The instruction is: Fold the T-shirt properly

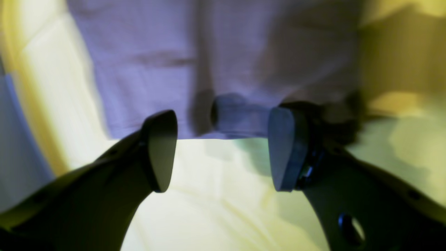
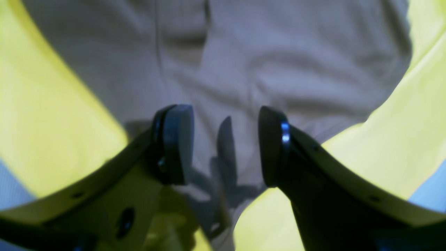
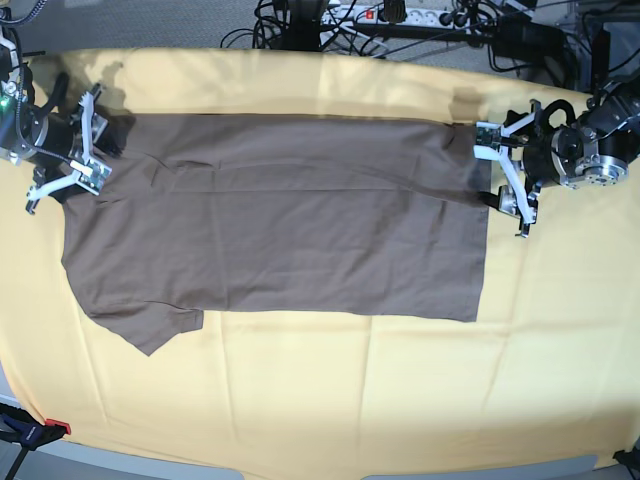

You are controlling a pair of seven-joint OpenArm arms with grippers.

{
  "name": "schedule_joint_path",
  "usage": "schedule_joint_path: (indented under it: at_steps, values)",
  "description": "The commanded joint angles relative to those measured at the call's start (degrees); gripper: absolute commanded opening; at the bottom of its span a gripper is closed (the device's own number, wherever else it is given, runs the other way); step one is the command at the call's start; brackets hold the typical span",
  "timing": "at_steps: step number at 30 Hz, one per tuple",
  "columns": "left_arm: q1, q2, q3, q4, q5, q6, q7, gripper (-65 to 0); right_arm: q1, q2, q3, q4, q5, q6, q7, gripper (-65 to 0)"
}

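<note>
The soft brown T-shirt (image 3: 280, 215) lies flat on the yellow cloth surface (image 3: 330, 390). Both grippers, left (image 3: 503, 180) at 3 o'clock, right (image 3: 68, 150) at 9 o'clock, have wide, empty fingers. Pinch matching edges, lift evenly.

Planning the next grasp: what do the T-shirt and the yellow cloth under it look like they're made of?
T-shirt: thin, soft matte knit, probably cotton jersey; it lies flat with fine wrinkles. Yellow cloth: smooth woven sheet, faint sheen, with straight fold creases; fibre unclear.
</note>
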Motion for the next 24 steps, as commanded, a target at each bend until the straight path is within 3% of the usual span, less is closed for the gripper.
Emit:
schedule_joint_path:
  at_steps: [1, 4, 8, 10, 16, 19, 22, 24]
  values:
    - [-0.9, -1.5, -0.6, 0.6, -0.7, -0.7, -0.8, -23.8, -0.6, 1.7, 0.7, 0.8, 0.2, -0.1, 0.4, -32.8]
    - [-0.8, -1.6, -0.6, 0.6, -1.2, -3.6, -0.8, -23.8, -4.3, 2.5, 0.7, 0.8, -1.1, -0.1, -0.1, -32.8]
    - [-0.8, -1.5, -0.6, 0.6, -2.0, -3.5, -1.2, -23.8, -7.9, 2.4, 0.7, 0.5, -9.2, -0.1, 0.0, -32.9]
    - [-0.8, -1.5, -0.6, 0.6, -2.0, -3.5, -1.9, -23.8, -9.0, 2.4, 0.7, 0.2, -11.7, -2.0, 0.7, -32.9]
    - [-0.8, -1.4, -0.6, 0.6, -2.0, -3.5, -2.1, -23.8, -9.2, 2.4, 0.7, -7.5, -20.4, -5.0, 8.0, -32.9]
    - [-0.8, -1.4, -0.6, 0.6, -2.5, -3.5, -2.5, -23.8, -9.2, 2.4, 0.7, -11.5, -20.5, -4.7, 11.9, -32.9]
    - [-0.8, -1.4, -0.6, 0.6, -3.6, -3.6, -3.8, -23.8, -9.2, 2.4, 0.7, -12.7, -20.5, -4.8, 12.0, -37.6]
    - [-0.8, -1.1, -0.6, 0.6, -4.0, -4.3, -4.1, -23.8, -9.3, 2.4, 0.7, -12.7, -20.5, -4.8, 11.4, -47.5]
